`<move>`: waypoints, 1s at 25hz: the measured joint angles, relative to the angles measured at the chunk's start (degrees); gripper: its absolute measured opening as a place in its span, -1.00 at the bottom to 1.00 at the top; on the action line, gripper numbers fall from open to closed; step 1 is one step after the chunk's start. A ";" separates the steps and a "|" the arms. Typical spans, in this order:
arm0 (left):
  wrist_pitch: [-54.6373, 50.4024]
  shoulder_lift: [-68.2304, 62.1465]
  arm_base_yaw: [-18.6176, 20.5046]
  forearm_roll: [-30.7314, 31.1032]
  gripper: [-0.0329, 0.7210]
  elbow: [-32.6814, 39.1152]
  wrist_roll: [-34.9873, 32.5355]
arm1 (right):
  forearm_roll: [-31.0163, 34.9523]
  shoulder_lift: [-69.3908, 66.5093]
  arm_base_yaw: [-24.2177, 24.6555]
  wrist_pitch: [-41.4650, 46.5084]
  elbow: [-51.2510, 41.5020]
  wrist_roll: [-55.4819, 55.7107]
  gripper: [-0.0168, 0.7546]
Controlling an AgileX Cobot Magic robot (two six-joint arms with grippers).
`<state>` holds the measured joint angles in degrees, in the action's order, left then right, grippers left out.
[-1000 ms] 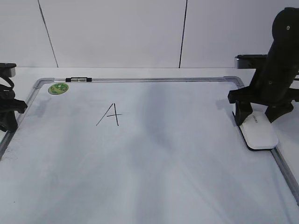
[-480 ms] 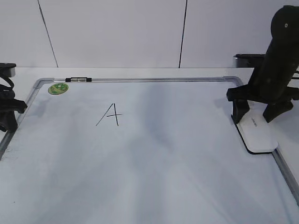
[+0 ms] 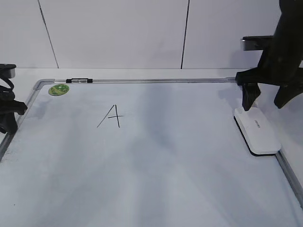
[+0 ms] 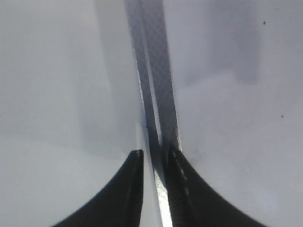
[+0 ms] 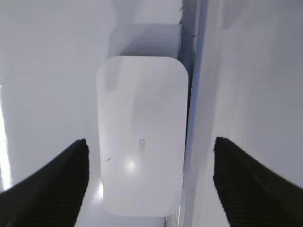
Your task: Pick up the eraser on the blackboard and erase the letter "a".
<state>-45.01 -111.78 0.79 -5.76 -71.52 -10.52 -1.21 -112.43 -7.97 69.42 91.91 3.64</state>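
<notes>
Left pincer [image 3: 8, 116] sits at the far left edge of the blackboard [image 3: 156, 165], tips narrowly parted and straddling the grey frame rail [image 4: 158, 109]; grasping nothing that I can see. Green sticker [image 3: 58, 89] in the top-left corner, small black-and-silver clip on the top rail just right of it. Only one letter visible on the board: an angular "A" [image 3: 111, 116], left of centre. No cursive "a" readable. Eraser [image 3: 257, 129] lies flat at the right edge, long side against the frame. Right pincer [image 3: 267, 100] hangs above the eraser's far end, spread wide, not touching it.
</notes>
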 joint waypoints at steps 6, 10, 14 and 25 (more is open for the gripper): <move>0.23 0.00 0.00 0.44 -0.18 0.00 0.00 | 0.18 4.14 0.00 0.34 0.08 -0.09 0.71; -2.15 -0.61 0.00 0.44 -0.01 -1.99 0.00 | 0.38 5.54 0.00 0.46 0.08 -0.09 0.70; -7.48 0.09 0.00 0.44 0.02 -7.20 0.00 | 0.60 6.85 0.00 0.55 0.08 -0.09 0.69; -21.95 14.42 0.00 -2.61 0.02 -12.53 0.75 | 2.50 15.79 0.00 0.89 -5.03 -0.77 0.66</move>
<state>-66.96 -97.36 0.79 -8.37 -84.05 -9.77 1.29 -96.63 -7.97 70.31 86.88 2.87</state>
